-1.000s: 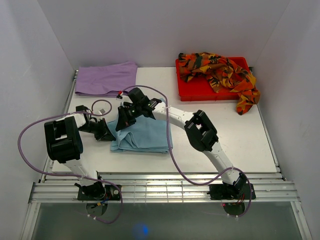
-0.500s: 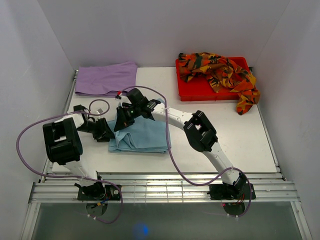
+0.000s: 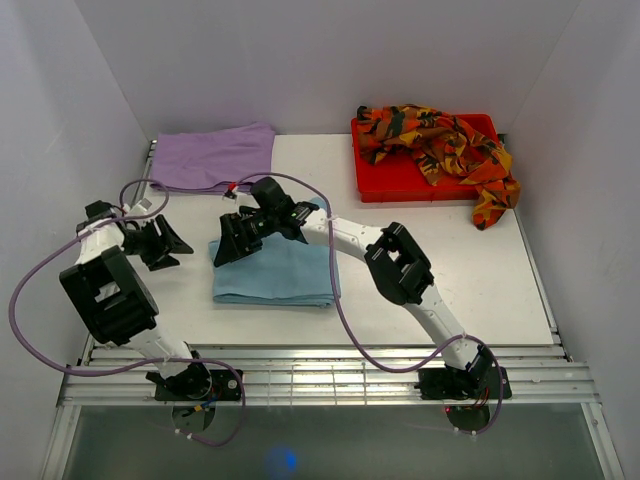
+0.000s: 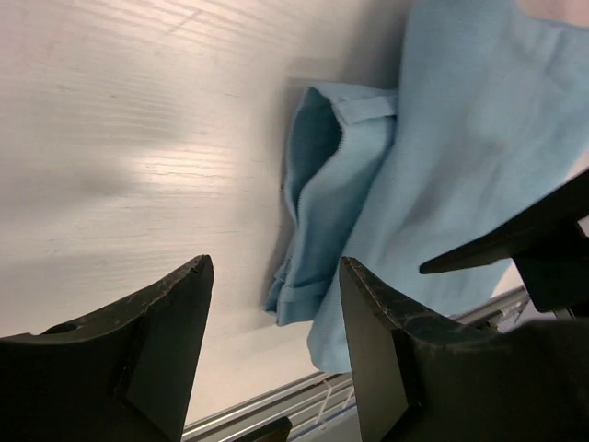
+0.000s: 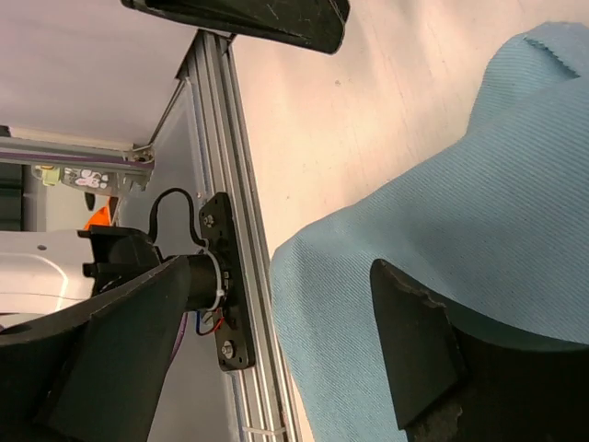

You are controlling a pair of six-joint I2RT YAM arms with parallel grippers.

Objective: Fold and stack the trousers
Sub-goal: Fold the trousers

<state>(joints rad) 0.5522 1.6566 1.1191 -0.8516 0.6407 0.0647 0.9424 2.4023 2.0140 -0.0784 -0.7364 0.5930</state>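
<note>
The light blue trousers (image 3: pixel 280 272) lie folded on the table, left of centre. My right gripper (image 3: pixel 228 246) hovers over their far left corner, jaws open, with cloth (image 5: pixel 442 221) under one finger and nothing gripped. My left gripper (image 3: pixel 172 243) stands open a short way left of the trousers (image 4: pixel 460 138), pointing at their folded edge, with bare table between its fingers. The lilac trousers (image 3: pixel 213 157) lie folded flat at the back left. The orange-red-black patterned trousers (image 3: pixel 440 140) are heaped in a red tray (image 3: pixel 390 186) at the back right, one end hanging over its right side.
A metal rail (image 5: pixel 230 184) runs along the table's near edge, close to the blue cloth. White walls close in the left, back and right. Purple cables loop around the left arm (image 3: pixel 105 295).
Both grippers have opened and let go of the blue trousers. The left arm has drawn back to the left, off the cloth. The right gripper has shifted slightly left.
</note>
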